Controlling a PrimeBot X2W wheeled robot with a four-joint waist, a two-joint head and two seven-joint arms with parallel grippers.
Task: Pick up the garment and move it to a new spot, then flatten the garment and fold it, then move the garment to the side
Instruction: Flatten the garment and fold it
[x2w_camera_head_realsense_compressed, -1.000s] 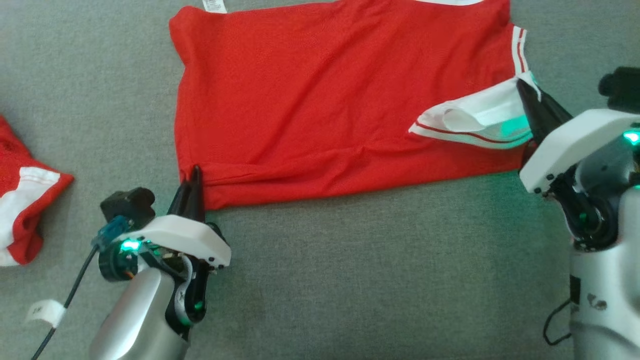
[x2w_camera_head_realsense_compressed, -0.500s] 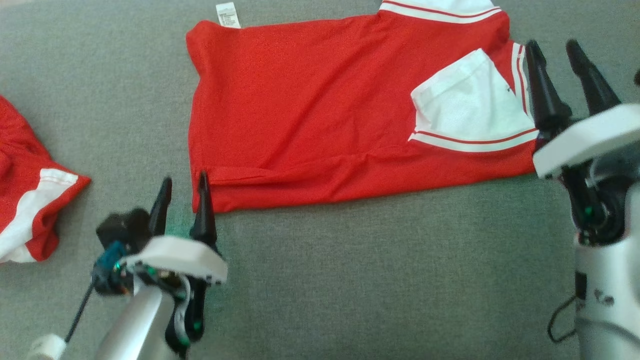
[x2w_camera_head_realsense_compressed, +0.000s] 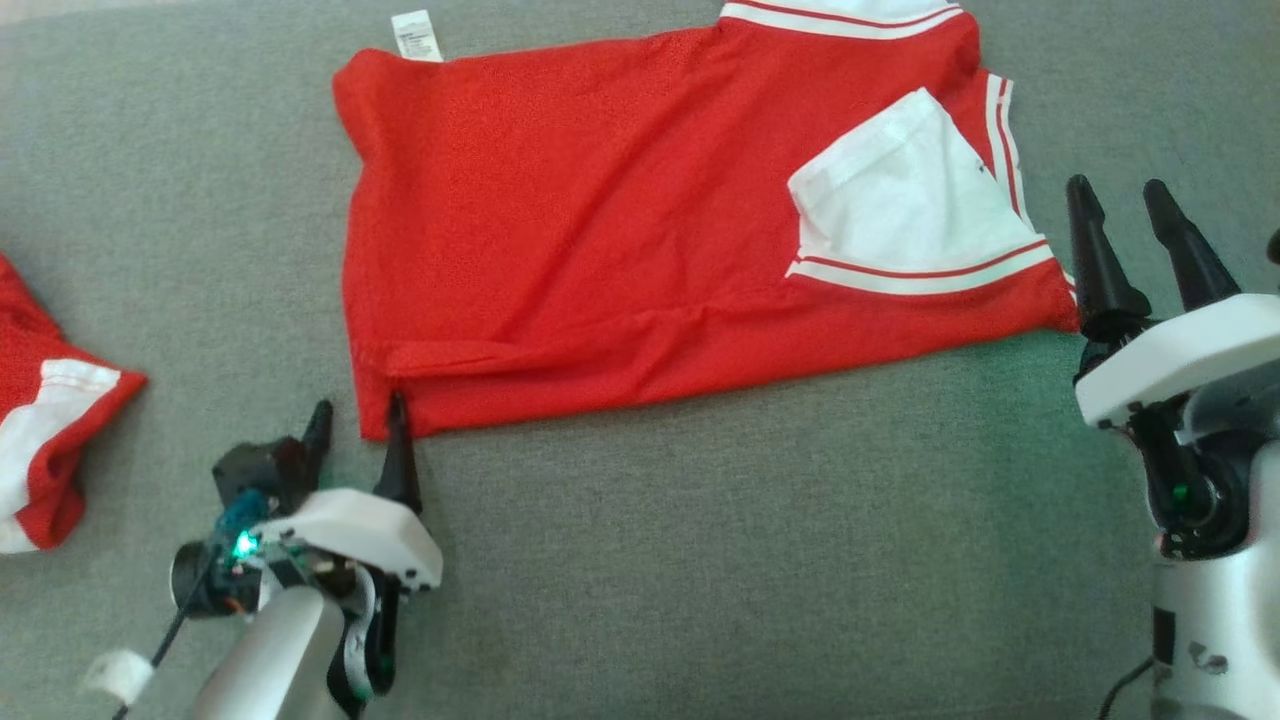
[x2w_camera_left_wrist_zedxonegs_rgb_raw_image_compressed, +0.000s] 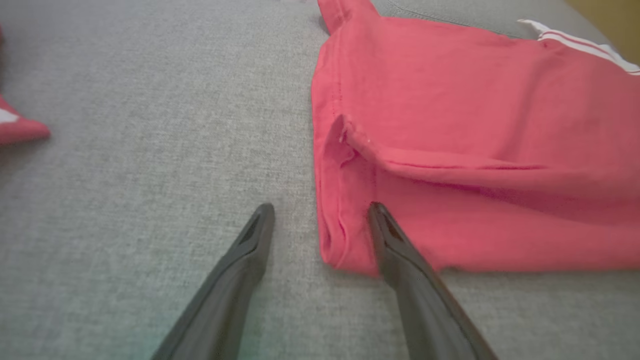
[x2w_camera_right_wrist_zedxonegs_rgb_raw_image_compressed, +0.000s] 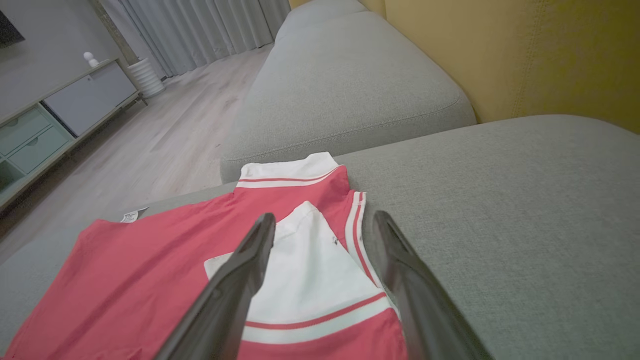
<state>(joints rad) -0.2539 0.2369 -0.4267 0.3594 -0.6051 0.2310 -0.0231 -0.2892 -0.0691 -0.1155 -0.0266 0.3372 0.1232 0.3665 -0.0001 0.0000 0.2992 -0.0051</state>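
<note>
Step in hand: on the wide grey woven sofa seat (x2w_camera_head_realsense_compressed: 700, 560), the red mesh sports shirt with white striped trim (x2w_camera_head_realsense_compressed: 560, 220) lies spread flat. Its white sleeve (x2w_camera_head_realsense_compressed: 900, 200) is turned in over the body and a strip is doubled along the near hem. This reads as the folding stage, part done.
Left end effector (x2w_camera_head_realsense_compressed: 358, 405): released, grasping nothing. Its dark fingers straddle the shirt's near left corner, one over the hem and the other on bare seat.
Right end effector (x2w_camera_head_realsense_compressed: 1116, 185): released and empty, just beside the shirt's right edge and clear of the cloth.
Next move: probably a fresh hold on both near corners to carry the near half over the far half. It calls for pinching every layer at each corner and lifting evenly, so the sleeve does not slip out.
Open room, near: a broad band of bare seat lies between shirt and robot, ample for a slide or a set-down.
Open room, right: bare seat runs on to the yellow upholstered backrest (x2w_camera_right_wrist_zedxonegs_rgb_raw_image_compressed: 525, 60).
Far edge: the other white striped sleeve (x2w_camera_head_realsense_compressed: 840, 12) lies close to the cushion's seam. Beyond it are a second grey cushion (x2w_camera_right_wrist_zedxonegs_rgb_raw_image_compressed: 340, 90) and pale wooden floor (x2w_camera_right_wrist_zedxonegs_rgb_raw_image_compressed: 165, 140), so there is little margin there.
Left side: a crumpled red and white second garment (x2w_camera_head_realsense_compressed: 50, 440) lies well apart and limits any sideways move.
Smallest: a white care label (x2w_camera_head_realsense_compressed: 415, 35) sticks out at the far left corner.
</note>
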